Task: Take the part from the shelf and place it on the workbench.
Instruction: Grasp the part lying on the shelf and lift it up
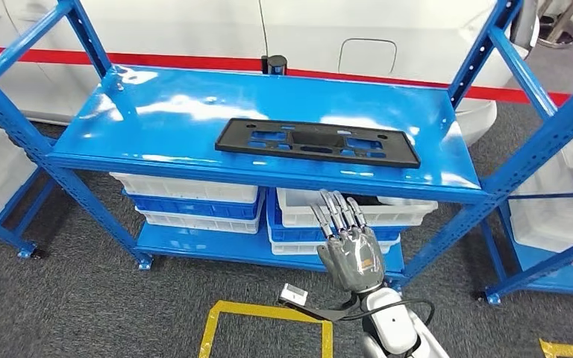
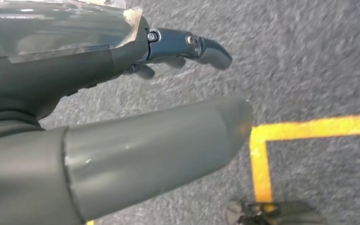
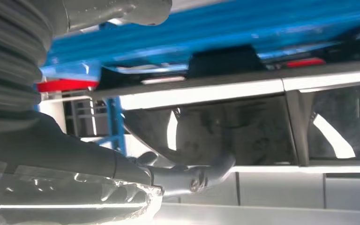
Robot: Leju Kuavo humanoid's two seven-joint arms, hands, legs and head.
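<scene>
**Right hand raised below the shelf edge, black part lying flat on top**

The black part (image 1: 318, 142), a long flat plastic panel with several cut-out openings, lies on the upper deck of the blue metal shelf (image 1: 157, 112). It sits toward the right half of the deck, near the front edge, with its long side running along that edge. Nothing touches it.

In the head view the right hand (image 1: 349, 250) is raised in front of the shelf, below the front edge of the upper deck and a little right of the part's middle. Its fingers (image 1: 337, 210) are stretched out straight and close side by side, pointing up toward the shelf edge, and they hold nothing. The hand is apart from the part. A black cable (image 1: 388, 307) loops past the wrist.

In the left wrist view the left hand (image 2: 122, 112) hangs over grey carpet floor (image 2: 309, 61), its thick thumb and a dark finger (image 2: 192, 47) spread apart with nothing between them. A yellow tape line (image 2: 309, 127) marks a corner on the floor just beside it.

On the lower deck of the shelf stand stacked white and blue plastic bins (image 1: 194, 201); a second stack (image 1: 388, 212) is partly hidden behind the right hand. Behind the shelf is a white car with a red stripe (image 1: 194, 60).
</scene>
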